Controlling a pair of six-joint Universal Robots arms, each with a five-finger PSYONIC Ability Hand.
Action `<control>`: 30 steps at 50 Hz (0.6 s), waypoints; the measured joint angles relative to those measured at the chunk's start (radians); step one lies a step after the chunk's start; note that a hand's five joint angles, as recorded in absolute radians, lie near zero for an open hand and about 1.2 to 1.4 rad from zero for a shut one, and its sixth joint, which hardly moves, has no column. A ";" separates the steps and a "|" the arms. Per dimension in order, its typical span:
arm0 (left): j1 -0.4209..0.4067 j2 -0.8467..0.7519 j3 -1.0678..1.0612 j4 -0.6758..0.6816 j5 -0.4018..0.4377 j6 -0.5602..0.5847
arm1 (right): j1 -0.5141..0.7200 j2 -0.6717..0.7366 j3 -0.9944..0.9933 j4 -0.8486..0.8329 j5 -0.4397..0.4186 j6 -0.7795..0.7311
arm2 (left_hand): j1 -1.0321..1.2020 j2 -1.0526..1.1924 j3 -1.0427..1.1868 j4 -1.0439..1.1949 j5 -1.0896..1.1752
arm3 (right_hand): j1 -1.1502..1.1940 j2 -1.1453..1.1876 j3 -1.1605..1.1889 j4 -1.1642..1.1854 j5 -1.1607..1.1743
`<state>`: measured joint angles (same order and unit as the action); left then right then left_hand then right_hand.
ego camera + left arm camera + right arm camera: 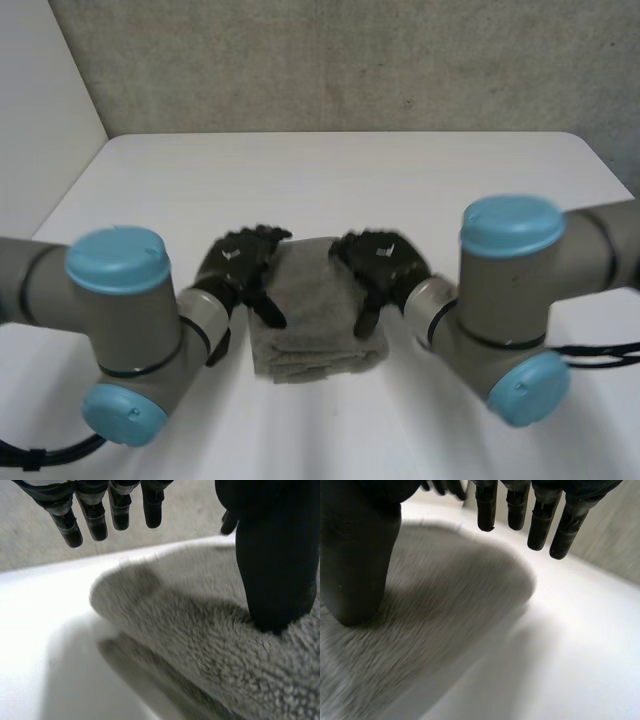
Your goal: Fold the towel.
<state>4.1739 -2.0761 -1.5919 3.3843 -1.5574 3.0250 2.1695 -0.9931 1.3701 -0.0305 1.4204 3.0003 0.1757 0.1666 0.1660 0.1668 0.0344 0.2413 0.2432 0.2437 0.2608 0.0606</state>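
We saw the grey terry towel (318,335) on the white table (350,170), folded into a thick stack, layers showing at its near edge. Over its far half our left hand (235,265) and right hand (385,262) hovered, fingers straight, thumbs just above it, grasping nothing. We judged little remained to fold.

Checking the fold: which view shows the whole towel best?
Head view: the towel shows nearly whole, folded, between the left robot hand and right robot hand. Each wrist view shows one rounded corner beside a thumb.

White table (350,170), grey speckled wall (350,60) behind
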 measured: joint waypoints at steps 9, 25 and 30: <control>-0.004 0.261 0.097 -0.122 -0.029 -0.002 | -0.071 -0.295 -0.036 0.033 0.019 0.038 | 0.000 0.000 0.000 0.000 0.000 | 0.000 0.000 0.000 0.000 0.000; 0.068 0.467 0.420 -0.585 -0.111 0.007 | -0.273 -0.470 -0.173 0.276 0.147 0.076 | 0.000 0.002 0.003 0.002 0.000 | 0.000 0.000 0.000 0.000 0.000; 0.079 0.466 0.436 -0.624 -0.117 0.026 | -0.292 -0.467 -0.177 0.284 0.141 0.063 | 0.000 0.000 0.000 0.000 0.000 | 0.000 0.000 0.000 0.000 0.000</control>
<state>4.2528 -1.6100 -1.1555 2.7605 -1.6739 3.0511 1.8775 -1.4600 1.1927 0.2534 1.5614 3.0631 0.1757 0.1667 0.1663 0.1670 0.0344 0.2410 0.2433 0.2436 0.2608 0.0606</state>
